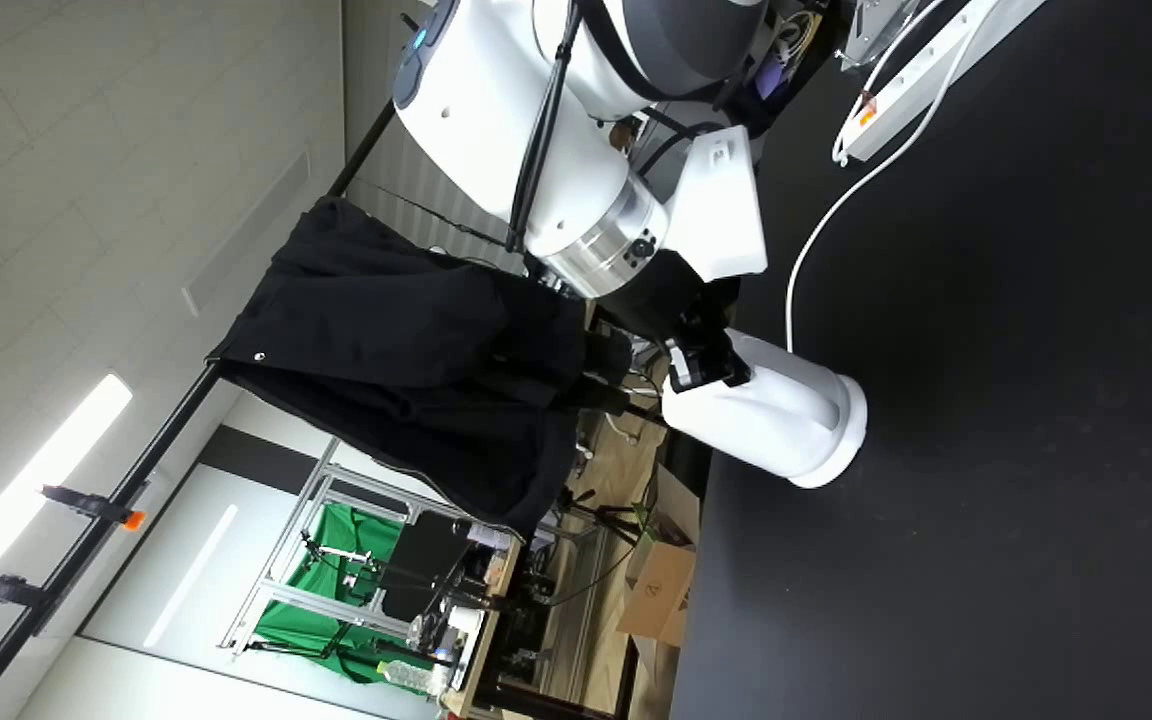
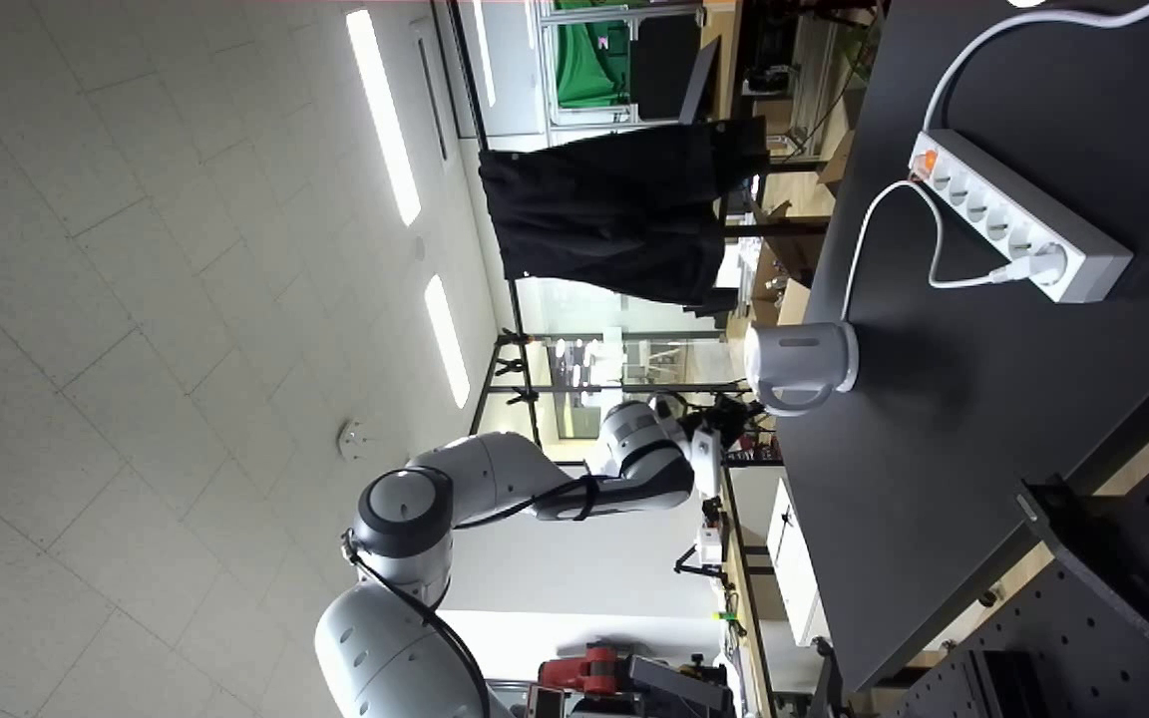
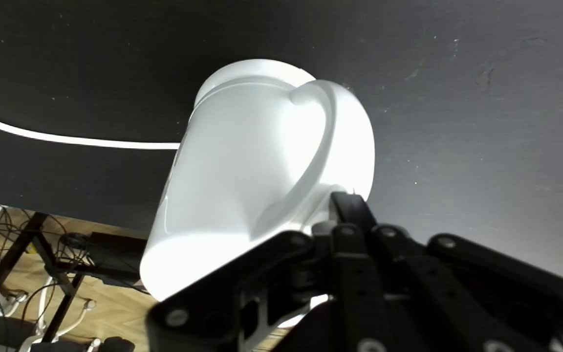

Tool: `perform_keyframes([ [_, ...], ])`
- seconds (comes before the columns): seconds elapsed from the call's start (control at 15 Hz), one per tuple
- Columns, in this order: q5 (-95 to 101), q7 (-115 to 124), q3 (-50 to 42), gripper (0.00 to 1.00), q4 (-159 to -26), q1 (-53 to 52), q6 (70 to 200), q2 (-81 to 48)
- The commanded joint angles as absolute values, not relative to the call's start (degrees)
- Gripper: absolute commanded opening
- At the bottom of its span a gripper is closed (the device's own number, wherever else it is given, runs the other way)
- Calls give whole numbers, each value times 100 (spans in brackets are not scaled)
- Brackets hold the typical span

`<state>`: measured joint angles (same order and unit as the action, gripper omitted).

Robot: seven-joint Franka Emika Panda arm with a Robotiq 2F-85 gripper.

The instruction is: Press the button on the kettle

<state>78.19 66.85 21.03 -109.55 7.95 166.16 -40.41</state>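
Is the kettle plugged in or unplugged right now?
Plugged in: in an exterior view, the plug sits in the power strip, its cord running to the kettle.

A white kettle (image 3: 227,166) with a looped handle (image 3: 353,134) stands upright on its round base (image 3: 257,69), just left of centre in the wrist view and right of centre in both exterior views.

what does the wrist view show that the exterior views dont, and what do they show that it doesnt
Only the wrist view shows the gripper in close-up, its jaws together by the handle of the kettle. Only the exterior views show the robot arm, power strip, hanging black cloth and ceiling lights. All share the gripper, kettle, white cord and black tabletop.
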Motion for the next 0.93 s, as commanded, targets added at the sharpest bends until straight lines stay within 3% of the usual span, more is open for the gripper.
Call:
perform_keyframes([
  [0.0,7622,6695,2112,0,-10870,837,16624,-4216],
  [0.53,7703,6817,2011,0,-10819,801,16820,-4262],
  [0.87,7980,7055,1982,0,-11139,779,16978,-3639],
])
